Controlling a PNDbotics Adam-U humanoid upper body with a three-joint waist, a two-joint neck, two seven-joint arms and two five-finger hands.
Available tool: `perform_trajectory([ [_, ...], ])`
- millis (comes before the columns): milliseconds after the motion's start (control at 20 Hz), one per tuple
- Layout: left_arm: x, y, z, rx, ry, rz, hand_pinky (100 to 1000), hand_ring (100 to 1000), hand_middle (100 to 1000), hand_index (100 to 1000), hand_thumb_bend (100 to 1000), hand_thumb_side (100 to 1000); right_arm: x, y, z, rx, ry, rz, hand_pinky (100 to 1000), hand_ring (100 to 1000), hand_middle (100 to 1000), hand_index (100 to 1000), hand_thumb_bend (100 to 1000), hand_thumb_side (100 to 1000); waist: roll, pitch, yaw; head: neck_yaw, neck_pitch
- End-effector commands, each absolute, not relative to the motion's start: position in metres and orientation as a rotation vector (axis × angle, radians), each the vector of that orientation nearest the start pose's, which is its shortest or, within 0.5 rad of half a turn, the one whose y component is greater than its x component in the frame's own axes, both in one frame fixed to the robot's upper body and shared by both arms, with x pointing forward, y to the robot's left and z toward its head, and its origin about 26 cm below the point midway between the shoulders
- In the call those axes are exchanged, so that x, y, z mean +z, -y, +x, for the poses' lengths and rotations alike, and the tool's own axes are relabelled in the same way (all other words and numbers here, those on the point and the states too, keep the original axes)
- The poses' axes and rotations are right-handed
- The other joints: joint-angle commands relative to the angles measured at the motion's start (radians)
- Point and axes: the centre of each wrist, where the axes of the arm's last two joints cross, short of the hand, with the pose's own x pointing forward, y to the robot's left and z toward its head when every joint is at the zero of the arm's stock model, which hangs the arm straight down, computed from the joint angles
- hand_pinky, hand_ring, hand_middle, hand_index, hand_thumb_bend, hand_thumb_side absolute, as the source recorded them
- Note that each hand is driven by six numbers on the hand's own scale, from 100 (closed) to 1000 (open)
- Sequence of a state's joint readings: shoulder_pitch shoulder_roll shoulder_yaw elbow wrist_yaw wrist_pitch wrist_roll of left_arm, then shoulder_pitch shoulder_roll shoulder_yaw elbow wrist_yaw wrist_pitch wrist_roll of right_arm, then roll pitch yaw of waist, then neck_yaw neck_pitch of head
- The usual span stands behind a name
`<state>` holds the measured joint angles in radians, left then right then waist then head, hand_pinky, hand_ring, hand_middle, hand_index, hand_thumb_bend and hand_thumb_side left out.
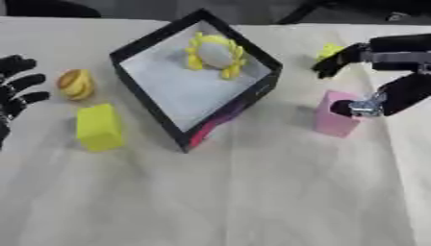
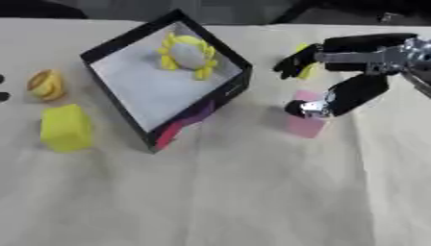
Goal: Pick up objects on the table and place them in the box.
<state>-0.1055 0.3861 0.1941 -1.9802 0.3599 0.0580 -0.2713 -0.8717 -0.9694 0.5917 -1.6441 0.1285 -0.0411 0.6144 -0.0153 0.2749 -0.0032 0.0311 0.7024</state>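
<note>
At left edge of frame: left hand idle, black fingers spread and relaxed, holding nothing. Just right of it, small rounded yellow-orange striped object; below that, yellow block, soft-edged. Upper centre: black-walled box, square, pale grey floor, turned askew; inside near far corner, grey rounded toy with yellow frill. Right of box: pink block, upright on cream cloth-covered table. Right hand over pink block, thumb hovering above its top, fingers extended above, not closed. Small yellow object behind fingers.

A robot test setup, likely a lab: a cream cloth is covering the worktop, where a black box and toy-like blocks are lying as practice props. Dark furniture is showing beyond the far edge.
</note>
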Motion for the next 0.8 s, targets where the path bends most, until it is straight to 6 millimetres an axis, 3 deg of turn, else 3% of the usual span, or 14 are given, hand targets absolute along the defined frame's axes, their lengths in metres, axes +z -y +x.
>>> perform_trajectory([
  [50, 0.1740, -0.3367, 0.2712, -0.359, 2.061, -0.104, 815, 860, 840, 877, 100, 807, 0.2994, 0.2644, 0.3575, 1.893, 1.466, -0.503, 994, 879, 840, 973, 300, 679, -0.004, -0.015, -0.001, 0.001, 0.001],
  [500, 0.1717, -0.3357, 0.2708, -0.364, 2.057, -0.099, 817, 862, 841, 877, 100, 816, 0.2947, 0.2682, 0.3487, 1.923, 1.436, -0.584, 1000, 911, 851, 968, 423, 727, 0.000, -0.009, -0.002, 0.005, -0.012],
  [800, 0.1710, -0.3349, 0.2709, -0.368, 2.053, -0.098, 818, 863, 841, 877, 100, 822, 0.2907, 0.2727, 0.3507, 1.939, 1.426, -0.635, 1000, 915, 852, 975, 453, 738, 0.002, -0.005, -0.005, 0.008, -0.021],
])
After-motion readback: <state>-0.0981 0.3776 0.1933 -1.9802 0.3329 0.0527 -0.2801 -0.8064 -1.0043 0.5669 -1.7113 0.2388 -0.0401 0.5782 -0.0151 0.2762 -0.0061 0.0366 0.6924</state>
